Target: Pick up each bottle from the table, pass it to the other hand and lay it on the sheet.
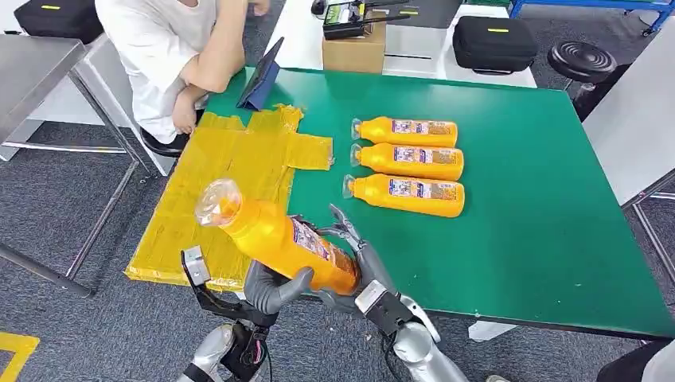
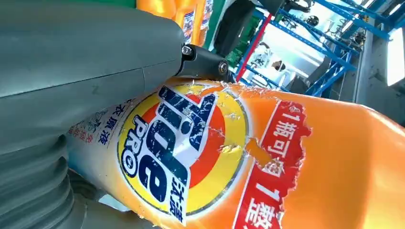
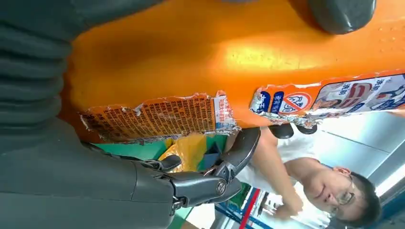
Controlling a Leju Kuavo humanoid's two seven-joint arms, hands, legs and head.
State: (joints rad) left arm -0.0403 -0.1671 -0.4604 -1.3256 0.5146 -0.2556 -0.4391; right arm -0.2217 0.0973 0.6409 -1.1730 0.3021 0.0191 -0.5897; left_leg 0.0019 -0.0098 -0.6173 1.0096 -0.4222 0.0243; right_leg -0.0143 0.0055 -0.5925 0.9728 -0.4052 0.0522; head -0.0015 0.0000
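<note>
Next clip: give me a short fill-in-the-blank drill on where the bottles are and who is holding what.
1. The number of orange bottles lying side by side on the green table is ____.
2. The lifted bottle is gripped by ____ robot hands, left robot hand and right robot hand.
3. The sheet taped to the table is ____ in colour.
4. The lifted bottle's cap is ____, not orange.

Missing words: three; both; yellow; clear

Both hands meet at the table's near edge (left hand (image 1: 275,288), right hand (image 1: 358,267)), fingers curled around one bottle (image 1: 275,235).
</note>
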